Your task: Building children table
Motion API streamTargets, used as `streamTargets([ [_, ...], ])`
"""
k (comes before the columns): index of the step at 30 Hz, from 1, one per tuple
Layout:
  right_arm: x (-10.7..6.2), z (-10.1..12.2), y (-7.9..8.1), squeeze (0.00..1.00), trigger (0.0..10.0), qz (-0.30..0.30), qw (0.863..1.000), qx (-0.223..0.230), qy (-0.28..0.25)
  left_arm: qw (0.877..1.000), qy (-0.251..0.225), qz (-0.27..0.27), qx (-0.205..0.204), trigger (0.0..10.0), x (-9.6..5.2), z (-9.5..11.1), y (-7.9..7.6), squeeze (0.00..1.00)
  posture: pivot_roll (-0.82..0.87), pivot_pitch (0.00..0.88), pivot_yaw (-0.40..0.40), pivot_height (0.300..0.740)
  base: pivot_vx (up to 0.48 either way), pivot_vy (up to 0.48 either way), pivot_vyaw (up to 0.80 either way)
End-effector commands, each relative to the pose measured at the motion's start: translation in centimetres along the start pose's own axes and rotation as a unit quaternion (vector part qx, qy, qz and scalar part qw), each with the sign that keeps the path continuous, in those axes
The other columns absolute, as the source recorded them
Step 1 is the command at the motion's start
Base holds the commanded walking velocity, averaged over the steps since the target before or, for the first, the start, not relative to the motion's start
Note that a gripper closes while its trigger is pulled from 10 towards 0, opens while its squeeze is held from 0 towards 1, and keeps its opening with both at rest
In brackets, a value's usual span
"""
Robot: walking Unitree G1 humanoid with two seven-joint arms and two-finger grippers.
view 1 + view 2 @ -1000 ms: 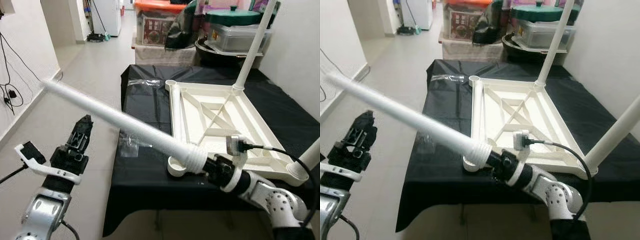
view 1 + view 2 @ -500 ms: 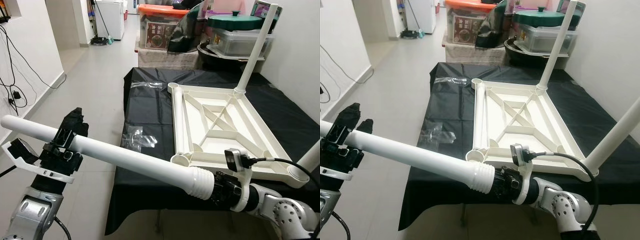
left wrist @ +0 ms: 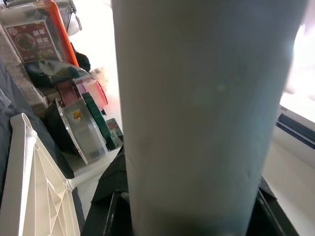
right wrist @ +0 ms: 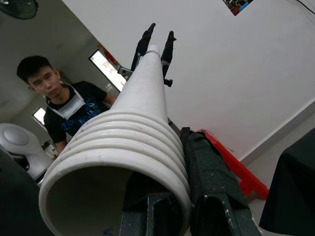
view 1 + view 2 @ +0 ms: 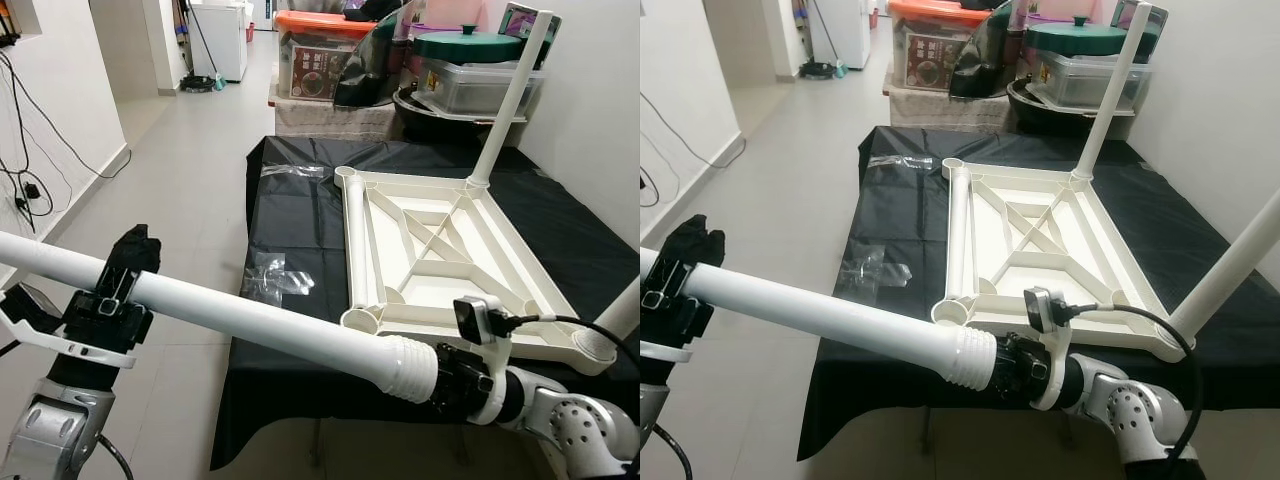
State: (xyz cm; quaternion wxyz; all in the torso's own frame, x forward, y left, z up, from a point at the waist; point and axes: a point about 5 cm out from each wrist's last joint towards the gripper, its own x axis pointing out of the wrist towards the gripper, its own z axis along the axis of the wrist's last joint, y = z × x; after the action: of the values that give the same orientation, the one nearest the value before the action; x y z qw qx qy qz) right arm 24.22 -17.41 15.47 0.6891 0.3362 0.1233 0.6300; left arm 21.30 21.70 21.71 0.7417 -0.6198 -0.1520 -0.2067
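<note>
White table leg [image 5: 250,318] held level across front, over floor, just off near table edge; right gripper [image 5: 452,378] clamped on ribbed threaded end, left gripper [image 5: 118,285] closed round far end; upturned tabletop frame [image 5: 440,255] lies on black cloth [image 5: 290,215], two legs already standing in corners; clear tape on cloth beside frame; storage bins [image 5: 325,60] crowd behind; open floor [image 5: 180,160] at left; person [image 4: 59,105] watching in right wrist view.

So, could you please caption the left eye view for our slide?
Both tools, right tool and left tool, hold a white table leg before the upturned tabletop.
</note>
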Motion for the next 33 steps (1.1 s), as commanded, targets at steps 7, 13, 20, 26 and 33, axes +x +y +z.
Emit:
streamTargets([
  [7,1.1,0.1,-0.1,0.0,8.9,0.011,1.0,-0.001,-0.008,1.0,-0.013,-0.002,-0.014,1.3,0.7,0.5,0.0,0.0,0.09,0.028,-0.059,0.74,0.0,0.0,0.0],
  [13,1.1,-0.4,-1.0,1.0,10.0,-0.019,1.0,-0.003,0.003,1.0,-0.015,0.003,-0.008,10.0,1.5,0.8,0.0,0.0,0.09,0.025,-0.059,0.74,0.0,0.0,0.0],
  [20,-0.8,-1.4,-1.7,0.0,10.0,-0.059,0.998,0.0,0.026,0.999,-0.033,-0.002,0.011,10.0,2.5,2.8,-0.8,0.0,0.09,0.019,-0.061,0.74,0.0,0.0,0.0],
  [26,-2.5,-0.7,-1.7,0.0,10.0,-0.074,0.997,0.002,0.002,0.998,-0.031,-0.023,0.042,10.0,3.4,4.1,-2.0,0.0,0.09,0.012,-0.057,0.74,0.0,0.0,0.0],
  [33,-5.0,0.8,-3.1,0.0,10.0,-0.161,0.987,-0.015,-0.017,0.995,-0.021,-0.023,0.096,10.0,4.3,6.5,-2.5,0.0,0.09,0.001,-0.056,0.74,0.0,0.0,0.0],
])
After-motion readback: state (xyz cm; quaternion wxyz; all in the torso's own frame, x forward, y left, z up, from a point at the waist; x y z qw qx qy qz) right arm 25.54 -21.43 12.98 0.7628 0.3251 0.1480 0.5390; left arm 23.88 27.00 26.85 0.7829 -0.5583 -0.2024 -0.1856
